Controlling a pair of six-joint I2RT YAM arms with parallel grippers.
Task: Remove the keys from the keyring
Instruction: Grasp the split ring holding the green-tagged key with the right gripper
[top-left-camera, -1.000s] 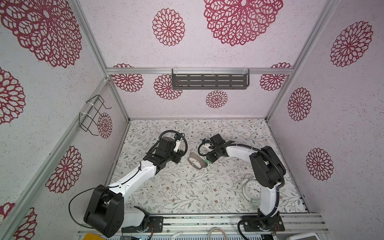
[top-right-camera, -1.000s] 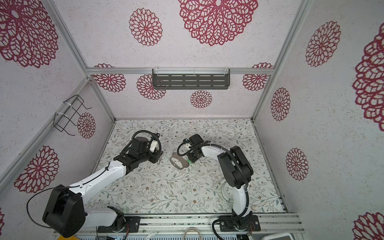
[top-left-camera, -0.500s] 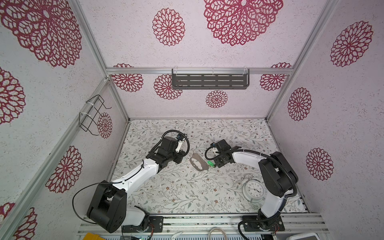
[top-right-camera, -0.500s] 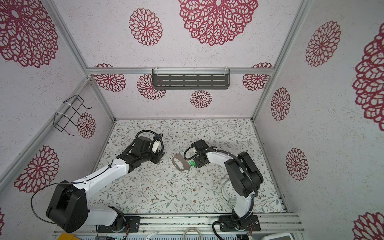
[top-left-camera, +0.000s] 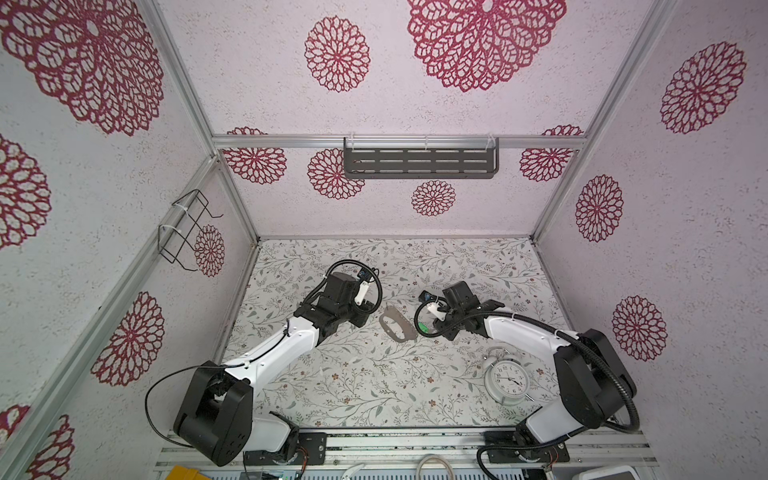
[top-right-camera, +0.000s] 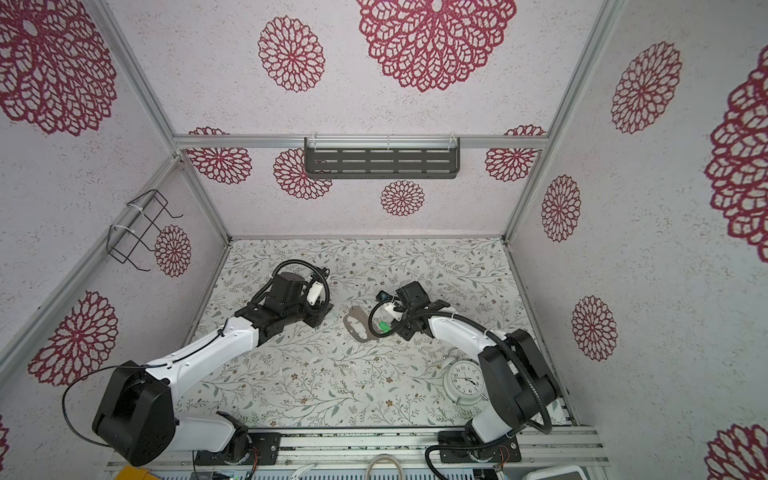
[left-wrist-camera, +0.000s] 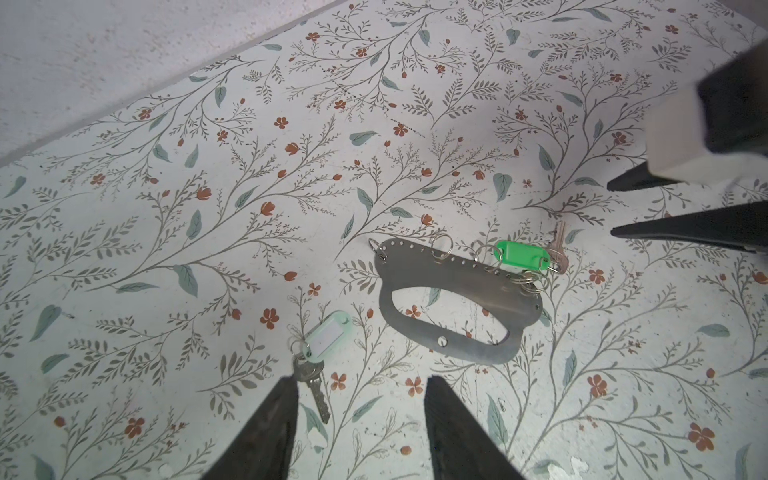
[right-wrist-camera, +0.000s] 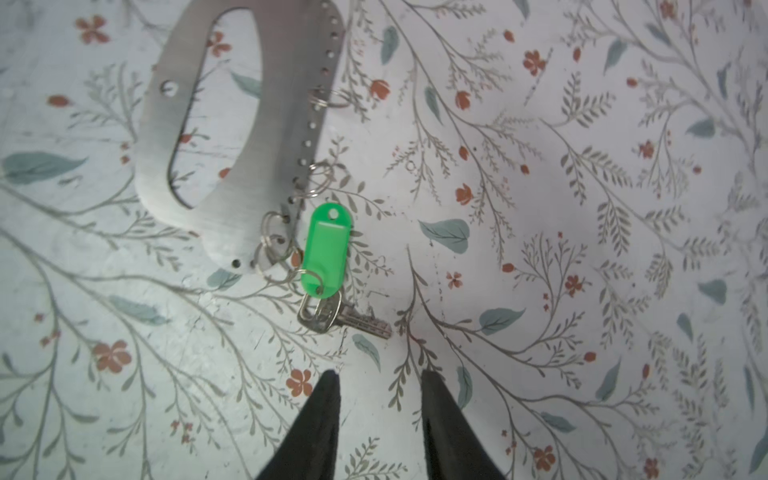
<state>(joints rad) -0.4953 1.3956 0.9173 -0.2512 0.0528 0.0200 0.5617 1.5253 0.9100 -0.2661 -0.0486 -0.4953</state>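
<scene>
My left arm shells (top-left-camera: 274, 353): white, rounded; black joint blocks.
My right arm shells (top-left-camera: 523, 330): same white over black.
Wrist cable (top-left-camera: 353, 262): black loop, small white plug.
Elbow conduit (top-left-camera: 621, 384): black, ribbed, on my right arm.
My left fingers (left-wrist-camera: 270, 432), my right fingers (right-wrist-camera: 316, 424): matte black tapered wedges.
Base plates (top-left-camera: 307, 453): black, screwed, at 6 o'clock in both top views.

walls (top-left-camera: 374, 216): pink w/ red rosettes | floor (top-left-camera: 374, 374): leafy print | shelf (top-left-camera: 419, 164): grey (back wall)
</scene>
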